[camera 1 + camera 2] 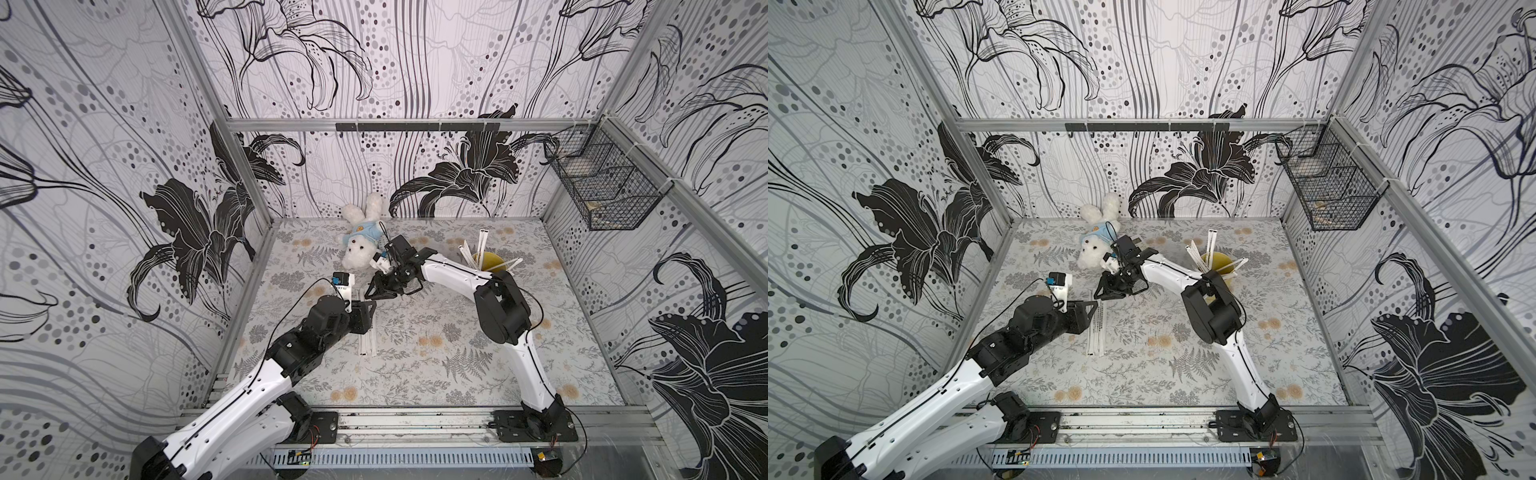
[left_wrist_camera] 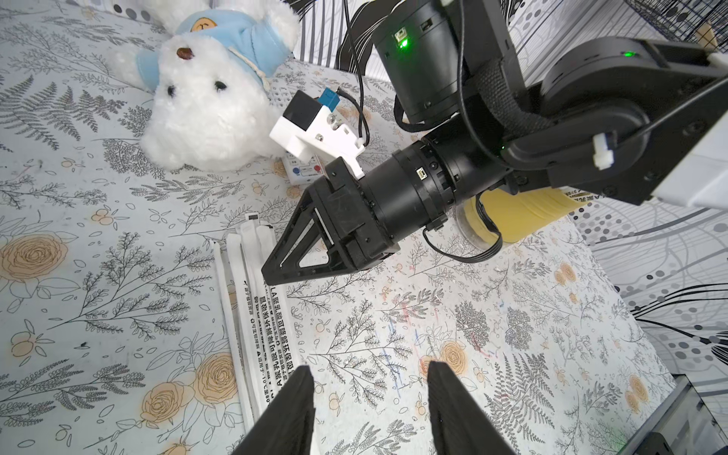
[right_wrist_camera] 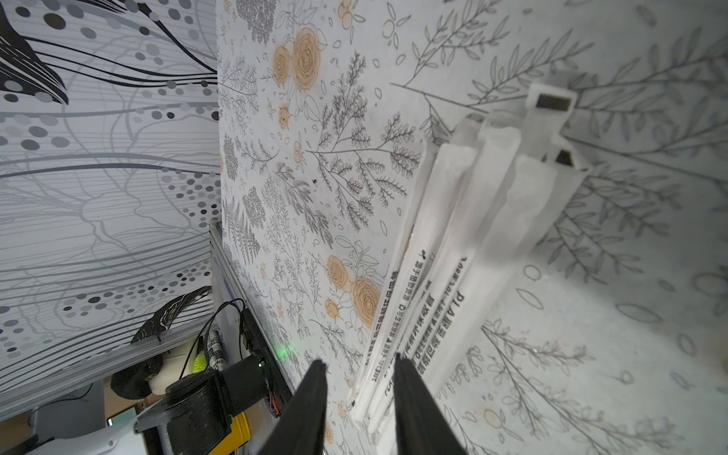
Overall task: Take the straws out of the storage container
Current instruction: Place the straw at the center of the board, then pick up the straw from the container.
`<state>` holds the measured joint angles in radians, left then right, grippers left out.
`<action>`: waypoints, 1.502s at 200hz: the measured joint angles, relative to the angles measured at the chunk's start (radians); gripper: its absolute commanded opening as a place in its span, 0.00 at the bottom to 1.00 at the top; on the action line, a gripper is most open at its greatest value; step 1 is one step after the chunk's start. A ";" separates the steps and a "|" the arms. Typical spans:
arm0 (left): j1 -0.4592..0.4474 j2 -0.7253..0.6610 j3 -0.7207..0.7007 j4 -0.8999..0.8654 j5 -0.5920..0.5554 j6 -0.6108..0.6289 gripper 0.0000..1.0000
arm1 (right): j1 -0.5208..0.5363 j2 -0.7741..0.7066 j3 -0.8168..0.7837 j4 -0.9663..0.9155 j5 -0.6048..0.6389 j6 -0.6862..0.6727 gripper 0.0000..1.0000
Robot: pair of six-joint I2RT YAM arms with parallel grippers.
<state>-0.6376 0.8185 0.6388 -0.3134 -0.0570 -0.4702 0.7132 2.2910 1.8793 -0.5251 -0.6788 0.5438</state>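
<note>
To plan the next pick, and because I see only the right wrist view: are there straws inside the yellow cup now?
Observer: Yes, a few straws stand in the yellow cup, leaning on its rim.
Operator: And the left tool?
Observer: The left tool is open, over the lying straws.
Operator: Anything else near them?
Observer: A white plush toy lies behind, toward the back wall.
</note>
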 measured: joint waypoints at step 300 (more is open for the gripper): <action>-0.096 1.511 1.614 -0.091 0.256 0.210 0.42 | -0.478 -1.011 -0.523 -0.049 0.562 -0.259 0.29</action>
<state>-0.7338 2.3295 2.2528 -0.4042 0.1986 -0.2604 0.2356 1.2800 1.3560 -0.5739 -0.1173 0.2852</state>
